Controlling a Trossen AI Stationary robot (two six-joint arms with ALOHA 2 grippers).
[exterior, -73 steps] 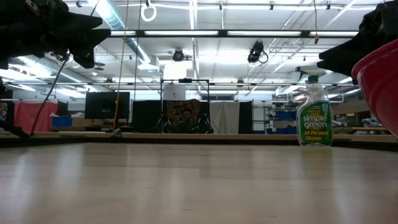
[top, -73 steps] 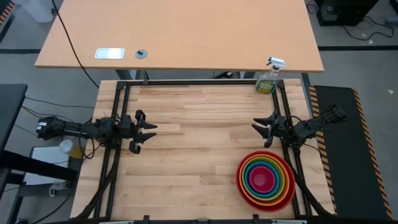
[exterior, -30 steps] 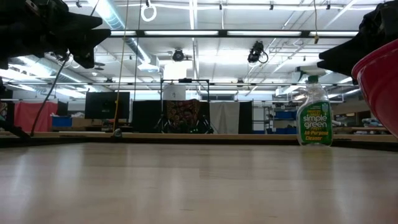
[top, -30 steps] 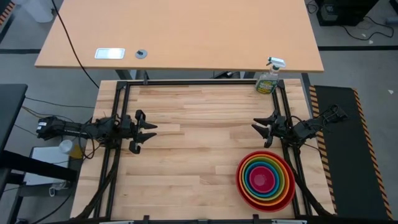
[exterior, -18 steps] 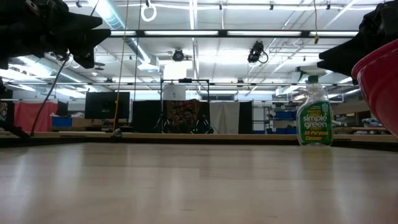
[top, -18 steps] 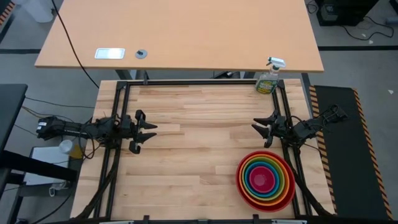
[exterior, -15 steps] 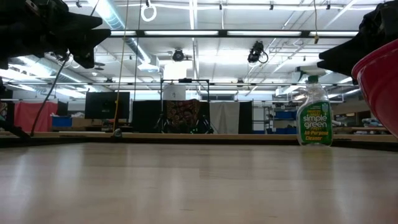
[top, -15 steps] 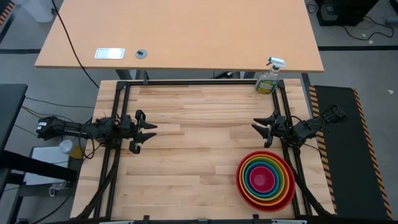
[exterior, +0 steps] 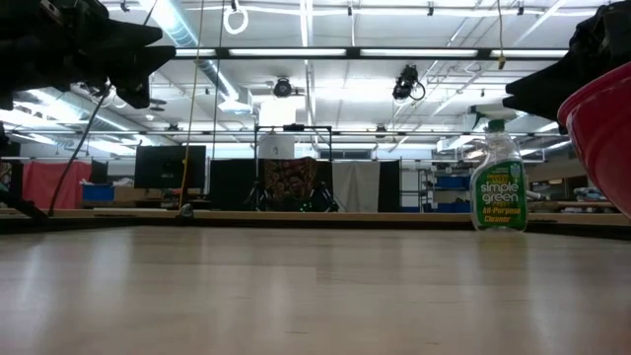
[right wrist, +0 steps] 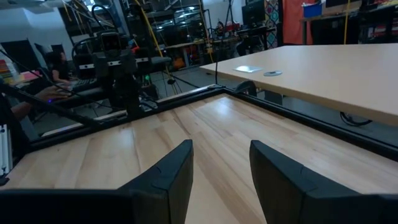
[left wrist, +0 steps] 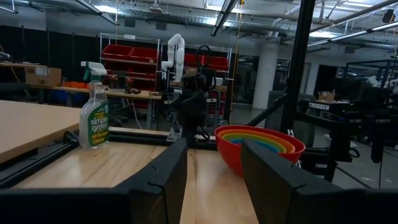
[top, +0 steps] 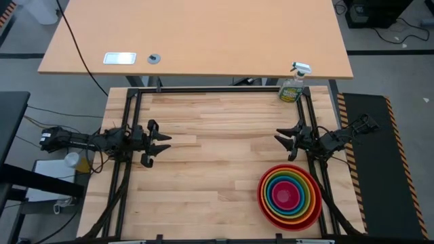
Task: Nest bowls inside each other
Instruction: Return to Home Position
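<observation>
The bowls (top: 289, 196) sit nested in one stack at the table's near right: red outermost, then orange, yellow, lime green, blue, and magenta pink in the middle. The red bowl rests on the table by its bottom; its wall (exterior: 603, 133) shows at the low view's right edge, and the stack (left wrist: 259, 145) shows in the left wrist view. My left gripper (top: 163, 144) hovers open at the table's left side, fingers pointing right. My right gripper (top: 283, 139) hovers open at the right side, just beyond the stack, with nothing between its fingers.
A green spray bottle (top: 293, 87) with a white trigger stands at the table's far right corner. Black rails (top: 217, 89) frame the table. Beyond the far rail stands a tan desk (top: 196, 34) with a small white card and a disc.
</observation>
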